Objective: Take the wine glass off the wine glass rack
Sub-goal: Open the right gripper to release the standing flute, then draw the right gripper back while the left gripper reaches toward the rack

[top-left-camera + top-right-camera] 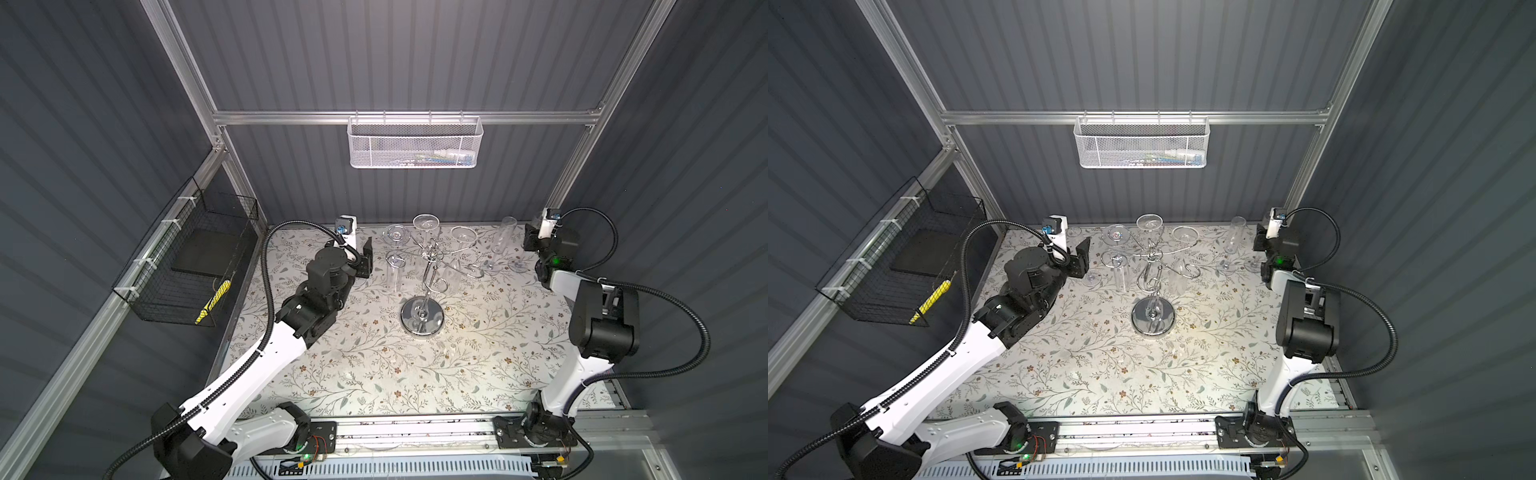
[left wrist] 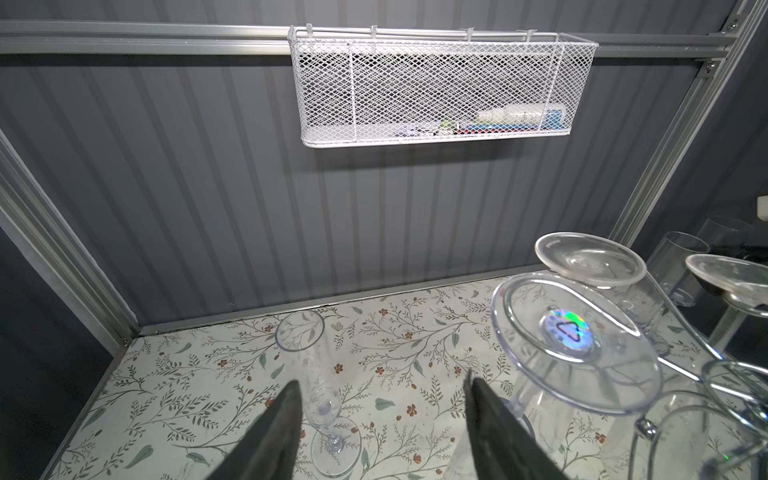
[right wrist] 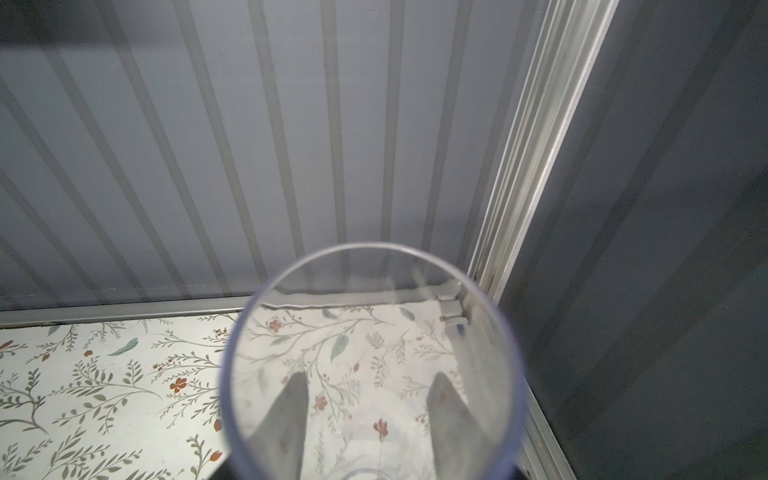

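Nearest you: the rail along the near edge of the table, carrying both arm bases. The table has a floral-patterned top.

Left wall, mid-depth: a black wire basket with a yellow object in its near corner.

Mid-table: the wine glass rack, chrome. Its round mirror base stands on the table. The twisted stem rises to curled arms that spread toward the far side.

On those arms: the hanging wine glasses. You can count three in both top views, bowls down and feet up, on the left, far and right arms.

Far left, just left of the rack: the left end effector. Its fingers stand well apart and grip nothing. A standing flute is upright on the table in the gap ahead of them, closer to one finger than the other.

Far right corner: the right end effector. Its wrist camera looks down through the rim of an upright glass, and one finger shows through the glass wall on each side. You cannot tell whether they clamp it.

Between that end effector and the rack: a second flute, upright on the table.

Farthest: a white mesh basket hung on the far wall's rail above the table, with small items lying in it.
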`<state>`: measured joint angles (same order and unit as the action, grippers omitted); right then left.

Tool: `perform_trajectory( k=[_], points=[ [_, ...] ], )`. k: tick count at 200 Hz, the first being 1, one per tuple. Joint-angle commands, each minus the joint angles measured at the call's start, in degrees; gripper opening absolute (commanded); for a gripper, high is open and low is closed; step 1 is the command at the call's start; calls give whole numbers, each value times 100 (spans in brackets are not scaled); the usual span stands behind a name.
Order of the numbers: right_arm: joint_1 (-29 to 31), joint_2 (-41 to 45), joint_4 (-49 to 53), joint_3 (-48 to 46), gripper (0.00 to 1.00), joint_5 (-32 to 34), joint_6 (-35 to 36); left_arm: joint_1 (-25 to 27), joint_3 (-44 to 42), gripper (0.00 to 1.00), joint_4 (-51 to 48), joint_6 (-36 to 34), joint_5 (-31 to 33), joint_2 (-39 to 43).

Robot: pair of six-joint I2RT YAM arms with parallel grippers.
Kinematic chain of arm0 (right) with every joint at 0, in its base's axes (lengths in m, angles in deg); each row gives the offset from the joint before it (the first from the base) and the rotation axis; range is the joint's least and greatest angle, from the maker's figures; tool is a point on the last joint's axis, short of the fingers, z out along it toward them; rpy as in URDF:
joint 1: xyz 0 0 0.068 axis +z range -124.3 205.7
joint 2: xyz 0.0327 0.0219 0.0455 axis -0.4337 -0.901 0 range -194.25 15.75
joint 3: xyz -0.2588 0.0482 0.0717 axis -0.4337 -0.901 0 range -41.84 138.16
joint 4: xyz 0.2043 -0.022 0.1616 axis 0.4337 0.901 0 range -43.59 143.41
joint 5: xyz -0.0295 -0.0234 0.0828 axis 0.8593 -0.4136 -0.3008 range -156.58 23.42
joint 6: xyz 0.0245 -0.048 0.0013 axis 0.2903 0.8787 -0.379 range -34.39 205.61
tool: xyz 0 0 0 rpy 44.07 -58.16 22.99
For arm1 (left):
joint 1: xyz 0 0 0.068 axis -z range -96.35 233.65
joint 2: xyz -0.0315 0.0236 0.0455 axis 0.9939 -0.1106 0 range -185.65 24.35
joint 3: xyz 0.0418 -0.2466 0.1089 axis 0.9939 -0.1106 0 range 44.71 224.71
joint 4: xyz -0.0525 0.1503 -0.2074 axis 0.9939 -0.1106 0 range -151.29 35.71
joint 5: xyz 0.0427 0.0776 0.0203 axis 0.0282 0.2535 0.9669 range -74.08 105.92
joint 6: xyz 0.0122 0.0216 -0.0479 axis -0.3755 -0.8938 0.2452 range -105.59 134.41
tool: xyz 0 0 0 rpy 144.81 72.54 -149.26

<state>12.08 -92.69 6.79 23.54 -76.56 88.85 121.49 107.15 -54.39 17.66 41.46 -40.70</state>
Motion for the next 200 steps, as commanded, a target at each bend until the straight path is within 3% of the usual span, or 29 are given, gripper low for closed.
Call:
perform_trajectory(
  k=[1, 24, 32, 37, 40, 91, 143, 179, 200],
  points=[
    [-11, -70, -105, 111, 52, -58, 37, 30, 77, 64, 130, -11, 73, 53],
    [-11, -20, -46, 81, 66, -39, 36, 30, 67, 64, 111, -16, 61, 84],
    [-15, -2, -10, 101, 80, -11, 12, 34, 66, 64, 106, 0, 41, 100],
    [-9, 0, 39, 114, 96, 21, -31, 30, 51, 64, 107, 1, 16, 113],
    [-8, 8, 76, 127, 99, 22, -37, 30, 54, 64, 111, 1, -8, 119],
    [-8, 565, 88, -206, 99, 179, -36, 30, 2, 66, 37, 157, -81, 394],
    [-9, 1746, 191, -872, 99, 860, -222, 30, 160, 67, -501, 213, -695, 760],
    [-9, 2708, 1260, -1074, 99, 1623, -755, 30, 164, 68, -826, 340, -1210, 1041],
    [-1, 3257, 2066, -1153, 99, 1720, -1235, 34, 152, 68, -976, 463, -1442, 1127]
  ],
)
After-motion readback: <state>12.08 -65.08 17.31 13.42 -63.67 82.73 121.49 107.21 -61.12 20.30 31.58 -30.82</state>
